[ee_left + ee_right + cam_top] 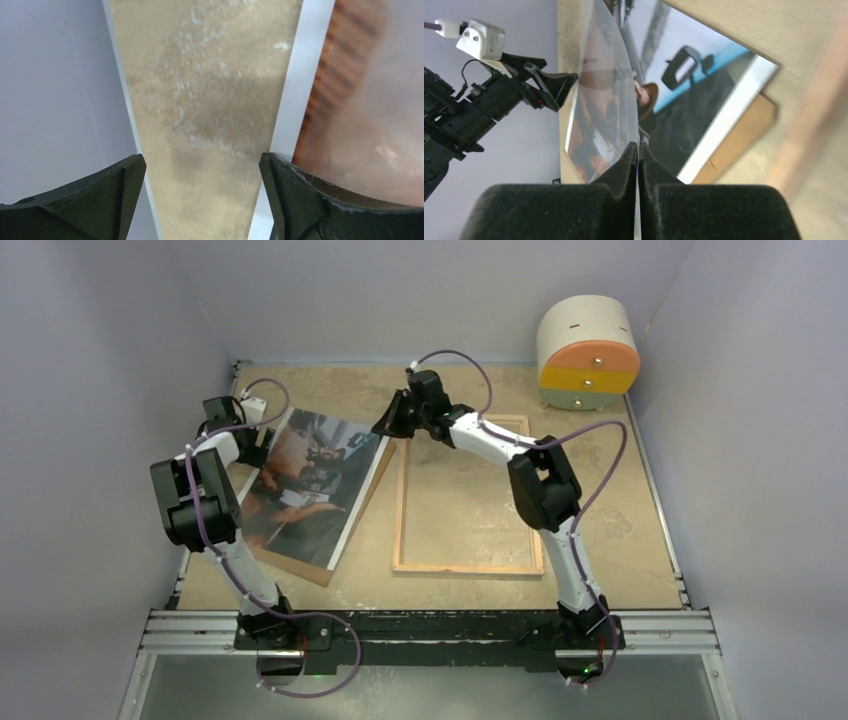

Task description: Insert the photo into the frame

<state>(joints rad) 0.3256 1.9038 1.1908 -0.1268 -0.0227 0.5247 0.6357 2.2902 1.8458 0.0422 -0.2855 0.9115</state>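
**Top view.**
- Photo point(315, 475): glossy print with a white border, lying askew at left centre on a brown board point(310, 571), one corner of which shows below it.
- Frame point(467, 567): wood-coloured face up, flat on the table point(620, 540), just right of the photo and apart from it.
- Left gripper point(255, 445): at the photo's far left edge.
- Right gripper point(392, 425): at the photo's far right corner.
- Round drum point(588, 350): stands in the far right corner, with orange, yellow and grey-green drawer fronts. No lettering is legible.

**Left wrist view.**
- Left gripper point(201, 160): fingers point(100, 195) stand wide apart with bare table point(210, 75) between them.
- Photo point(360, 115): the right finger sits over its white border. Contact cannot be told.
- Wall point(50, 90): at left.

**Right wrist view.**
- Right gripper point(638, 147): fingers pressed together, pinching the edge of a clear film over the photo.
- Photo point(704, 100): the clear film over it curls upward from the grip. Bluish and black areas show, but no readable text.
- Board point(744, 135): juts out beneath the white border.
- Left gripper point(561, 90): at the photo's opposite edge.
- Frame point(819, 115): a blurred wooden strip at right.
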